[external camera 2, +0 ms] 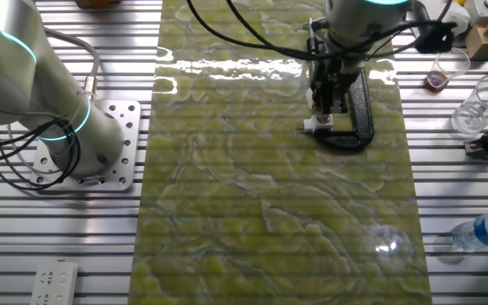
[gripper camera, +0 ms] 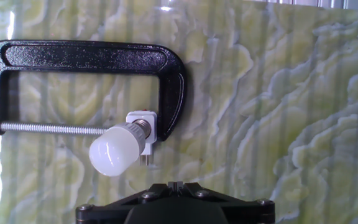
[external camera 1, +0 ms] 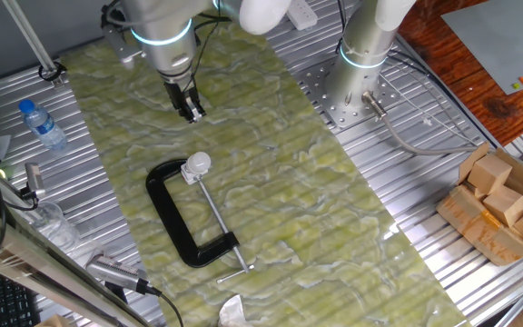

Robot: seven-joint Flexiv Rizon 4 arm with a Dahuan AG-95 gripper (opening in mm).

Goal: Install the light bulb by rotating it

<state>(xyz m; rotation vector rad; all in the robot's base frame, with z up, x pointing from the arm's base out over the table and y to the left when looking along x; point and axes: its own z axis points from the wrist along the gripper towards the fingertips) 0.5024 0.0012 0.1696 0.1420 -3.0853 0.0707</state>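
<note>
Green marbled mat (external camera 1: 271,182) covers the ribbed metal table (external camera 1: 407,182), and the black C-clamp (external camera 1: 175,218) lies flat on it. Up hangs the gripper (external camera 1: 192,113), off the mat with nothing between its fingers; how wide, I cannot tell. Light bulb (gripper camera: 115,149) sits in its white socket (gripper camera: 143,127) at the clamp's jaw, beside the screw (gripper camera: 48,128)

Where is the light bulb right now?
The light bulb sits in a small white socket held inside the black C-clamp on the green mat, below the gripper.
</note>
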